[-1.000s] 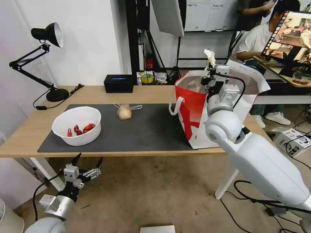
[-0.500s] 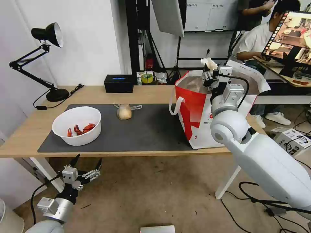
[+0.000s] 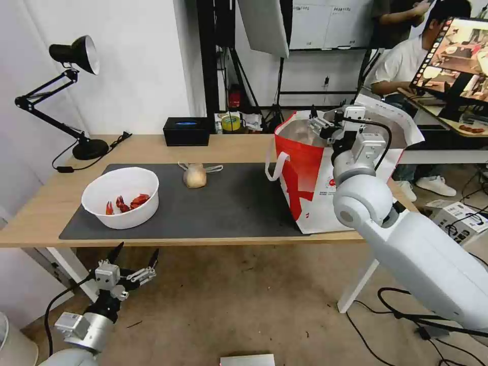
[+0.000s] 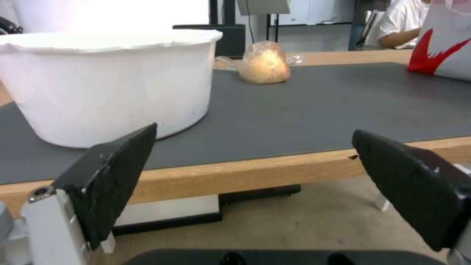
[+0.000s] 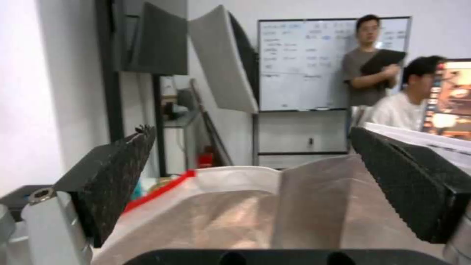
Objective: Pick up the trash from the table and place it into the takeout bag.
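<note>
The red-and-white takeout bag (image 3: 305, 178) stands open at the right end of the table (image 3: 152, 145). My right gripper (image 3: 323, 120) hovers open over its mouth with nothing between the fingers. The right wrist view has this gripper (image 5: 251, 130) just above the silver foil lining (image 5: 235, 217). A white bowl (image 3: 121, 197) with red crayfish shells sits on the left of the dark mat (image 3: 229, 203). A knotted clear bag (image 3: 195, 176) with a beige lump lies mid-mat. My left gripper (image 3: 137, 250) is held open in front of the table's front edge, facing the bowl (image 4: 108, 84) and the knotted bag (image 4: 265, 67).
A black desk lamp (image 3: 76, 56) stands at the table's far left, with a small black box (image 3: 186, 131) at the back edge. Cables and a white table leg (image 3: 356, 290) are on the floor at the right. One person sits and another stands behind the bag.
My right gripper came down over the bag's mouth and opened. The crumpled white tissue it held is gone from its fingers. My left gripper rose slightly.
</note>
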{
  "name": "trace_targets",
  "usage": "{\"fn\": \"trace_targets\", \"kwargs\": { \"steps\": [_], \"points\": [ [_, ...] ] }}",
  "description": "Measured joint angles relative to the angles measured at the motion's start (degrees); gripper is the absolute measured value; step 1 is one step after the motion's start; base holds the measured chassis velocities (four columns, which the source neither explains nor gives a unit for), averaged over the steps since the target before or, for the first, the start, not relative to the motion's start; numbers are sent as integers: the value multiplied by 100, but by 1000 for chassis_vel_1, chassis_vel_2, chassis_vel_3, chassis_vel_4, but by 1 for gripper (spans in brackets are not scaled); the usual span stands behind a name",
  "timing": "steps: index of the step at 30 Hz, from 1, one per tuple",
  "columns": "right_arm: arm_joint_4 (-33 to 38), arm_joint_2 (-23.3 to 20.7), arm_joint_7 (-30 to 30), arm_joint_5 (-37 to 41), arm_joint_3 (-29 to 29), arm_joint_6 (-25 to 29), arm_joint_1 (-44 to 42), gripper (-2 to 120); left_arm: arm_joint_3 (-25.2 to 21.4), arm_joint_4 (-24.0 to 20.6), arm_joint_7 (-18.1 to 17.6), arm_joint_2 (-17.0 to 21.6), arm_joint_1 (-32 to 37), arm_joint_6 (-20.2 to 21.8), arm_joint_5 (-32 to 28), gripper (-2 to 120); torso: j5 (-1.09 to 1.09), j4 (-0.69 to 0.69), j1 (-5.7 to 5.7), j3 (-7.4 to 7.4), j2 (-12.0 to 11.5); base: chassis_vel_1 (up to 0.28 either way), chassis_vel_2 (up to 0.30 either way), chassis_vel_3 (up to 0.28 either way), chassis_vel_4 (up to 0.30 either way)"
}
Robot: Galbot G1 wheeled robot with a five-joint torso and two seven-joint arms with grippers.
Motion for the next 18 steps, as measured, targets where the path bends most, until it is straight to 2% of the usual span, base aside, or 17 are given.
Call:
{"fn": "trace_targets", "kwargs": {
  "steps": [14,18],
  "points": [
    [91,-32,-80,150,18,-19,-30,100,-52,-51,-9,5,59,8,4,100,0,0,0,0,0,0,0,0,0],
    [308,-47,-367,362,2,81,-73,100,-54,-52,-11,-11,55,8,6,100,0,0,0,0,0,0,0,0,0]
  ]
}}
